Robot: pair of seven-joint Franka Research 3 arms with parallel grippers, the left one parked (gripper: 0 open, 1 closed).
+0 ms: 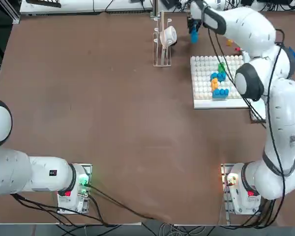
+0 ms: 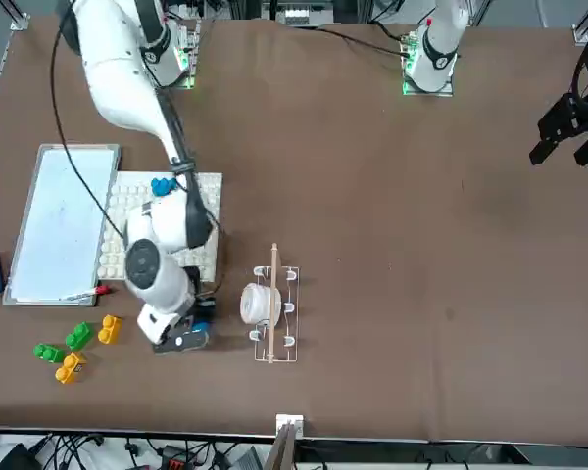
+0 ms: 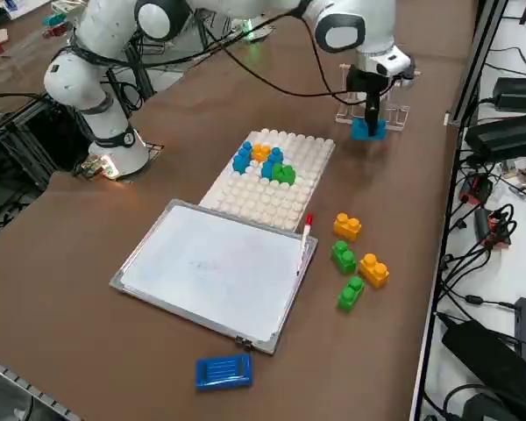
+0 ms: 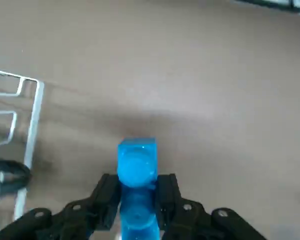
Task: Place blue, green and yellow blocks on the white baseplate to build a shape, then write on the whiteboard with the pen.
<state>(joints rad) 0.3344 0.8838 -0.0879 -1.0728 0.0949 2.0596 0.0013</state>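
Right gripper [image 4: 137, 202] clamped on blue block [image 4: 136, 162], just beside wire rack [image 3: 374, 114], beyond white baseplate [image 3: 285, 189] on counter [image 3: 114, 219].

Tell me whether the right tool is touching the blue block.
Touching. The right wrist view shows the right tool with both fingers pressed flat against the sides of the blue block, no gap.

Arm hides much of white baseplate [image 2: 208, 181].
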